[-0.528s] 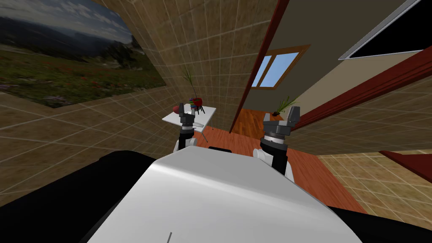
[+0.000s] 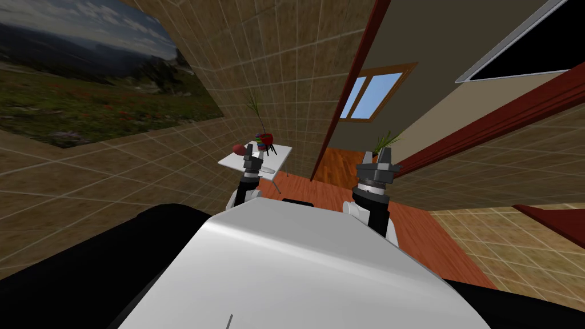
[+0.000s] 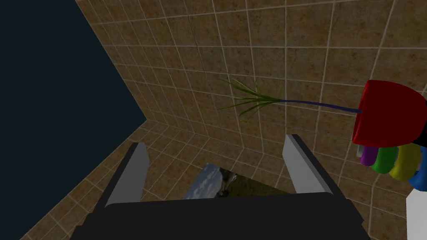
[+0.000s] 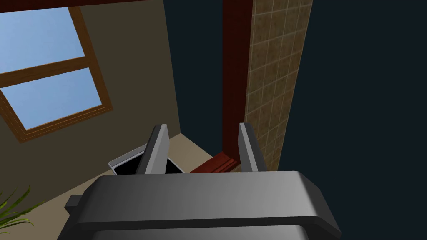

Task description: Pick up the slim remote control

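Observation:
A small white table stands against the tiled wall ahead. A slim grey remote lies near its front edge. My left gripper is raised over the table's front, just left of the remote. Its fingers stand wide open with nothing between them. In the left wrist view they point at the tiled wall, beside the red plant pot. My right gripper is held up to the right, away from the table, open and empty.
On the table stand a red pot with coloured rings and a thin plant, and a dark red rounded object at its left end. A dark red door frame rises right of the table. A reddish wood floor runs ahead.
My left arm has shifted slightly left and forward over the table. My right gripper has partly closed, so its fingers are now closer together.

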Controlling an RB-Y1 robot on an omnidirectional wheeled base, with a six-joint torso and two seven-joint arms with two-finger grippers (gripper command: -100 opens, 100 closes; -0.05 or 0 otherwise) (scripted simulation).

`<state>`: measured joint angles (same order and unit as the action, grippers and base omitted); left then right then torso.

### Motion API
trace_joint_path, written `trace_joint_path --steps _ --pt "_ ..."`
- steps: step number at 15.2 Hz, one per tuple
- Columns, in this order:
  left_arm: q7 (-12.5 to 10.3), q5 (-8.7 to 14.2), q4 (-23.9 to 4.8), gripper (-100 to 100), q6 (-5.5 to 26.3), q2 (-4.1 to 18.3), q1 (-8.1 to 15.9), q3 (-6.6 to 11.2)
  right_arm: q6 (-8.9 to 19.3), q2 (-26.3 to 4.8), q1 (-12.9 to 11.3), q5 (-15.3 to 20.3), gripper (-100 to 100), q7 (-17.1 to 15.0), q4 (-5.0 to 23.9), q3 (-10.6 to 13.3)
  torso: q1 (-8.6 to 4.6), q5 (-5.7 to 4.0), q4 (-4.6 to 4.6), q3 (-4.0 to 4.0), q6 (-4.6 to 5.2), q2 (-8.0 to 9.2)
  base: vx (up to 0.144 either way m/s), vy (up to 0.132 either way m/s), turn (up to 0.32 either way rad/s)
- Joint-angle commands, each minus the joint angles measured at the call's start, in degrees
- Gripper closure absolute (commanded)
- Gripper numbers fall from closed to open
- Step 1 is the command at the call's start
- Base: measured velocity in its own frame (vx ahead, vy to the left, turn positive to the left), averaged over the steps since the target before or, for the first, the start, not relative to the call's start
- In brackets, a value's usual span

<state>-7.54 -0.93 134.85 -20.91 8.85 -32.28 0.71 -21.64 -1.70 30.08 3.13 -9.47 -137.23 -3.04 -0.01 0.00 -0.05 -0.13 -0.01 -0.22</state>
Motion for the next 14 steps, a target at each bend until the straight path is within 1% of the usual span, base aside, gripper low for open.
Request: trace_joint_path --steps 1,3,4,5,6,7,8,9,10,11,12,13,14 --pt "0.4 1.2 0.4 -100 1.7 1.9 -0.9 0.92 0.0 0.0 0.0 0.0 0 0.0 0.0 0.0 0.0 0.0 0.0 0.0 0.0 0.0 0.059 -0.008 -0.01" --pt "1.4 3.7 0.7 -100 4.7 5.1 -3.3 2.61 0.0 0.0 0.0 0.0 0 0.0 0.0 0.0 0.02 0.0 0.0 -0.01 0.0 -0.02 0.07 -0.009 -0.022" --pt "1.4 3.7 0.7 -100 4.9 5.1 -3.3 2.61 0.0 0.0 0.0 0.0 0 0.0 0.0 0.0 0.01 0.0 -0.01 -0.04 0.0 -0.07 0.085 -0.016 -0.017" --pt "2.0 5.2 0.8 -100 6.6 6.7 -4.7 3.56 0.0 0.0 0.0 0.0 0 0.0 0.0 0.0 -0.01 0.0 -0.02 -0.06 0.0 -0.1 0.079 -0.017 -0.017" --pt "2.0 5.2 0.8 -100 6.7 6.7 -4.7 3.56 0.0 0.0 0.0 0.0 0 0.0 0.0 0.0 -0.02 -0.01 -0.02 -0.06 0.0 -0.1 0.067 -0.008 -0.009" --pt "2.6 6.7 1.0 -100 8.7 8.2 -6.1 4.56 0.0 0.0 0.0 0.0 0 0.0 0.0 0.0 -0.01 -0.01 -0.02 -0.05 0.0 -0.09 0.068 -0.007 -0.023" --pt "2.6 6.7 1.0 -100 8.7 8.2 -6.1 4.56 0.0 0.0 0.0 0.0 0 0.0 0.0 0.0 0.0 0.0 -0.02 -0.05 0.0 -0.08 0.068 -0.006 -0.019" --pt "3.2 8.3 1.2 -100 10.7 9.7 -7.6 5.61 0.0 0.0 0.0 0.0 0 0.0 0.0 0.0 0.0 0.0 -0.02 -0.05 0.0 -0.07 0.081 -0.008 -0.024" --pt "3.2 8.3 1.2 -100 10.8 9.7 -7.6 5.61 0.0 0.0 0.0 0.0 0 0.0 0.0 0.0 0.01 0.0 -0.02 -0.05 0.0 -0.09 0.08 -0.006 -0.013" --pt "3.9 10.1 1.4 -100 12.4 11.2 -9.3 6.71 0.0 0.0 0.0 0.0 0 0.0 0.0 0.0 0.0 0.0 -0.02 -0.06 0.0 -0.11 0.077 -0.012 -0.025" --pt "3.9 10.1 1.4 -100 13.0 11.2 -9.3 6.71 0.0 0.0 0.0 0.0 0 0.0 0.0 0.0 -0.01 0.0 -0.02 -0.07 0.0 -0.11 0.07 -0.012 -0.021" --pt "4.6 11.9 1.5 -100 14.8 12.6 -10.9 7.84 0.0 0.0 0.0 0.0 0 0.0 0.0 0.0 -0.02 -0.01 -0.02 -0.06 0.0 -0.09 0.077 -0.003 -0.023" --pt "4.6 11.9 1.5 -100 15.3 12.6 -10.9 7.84 0.0 0.0 0.0 0.0 0 0.0 0.0 0.0 0.01 0.0 -0.02 -0.06 0.0 -0.1 0.08 0.0 -0.023"
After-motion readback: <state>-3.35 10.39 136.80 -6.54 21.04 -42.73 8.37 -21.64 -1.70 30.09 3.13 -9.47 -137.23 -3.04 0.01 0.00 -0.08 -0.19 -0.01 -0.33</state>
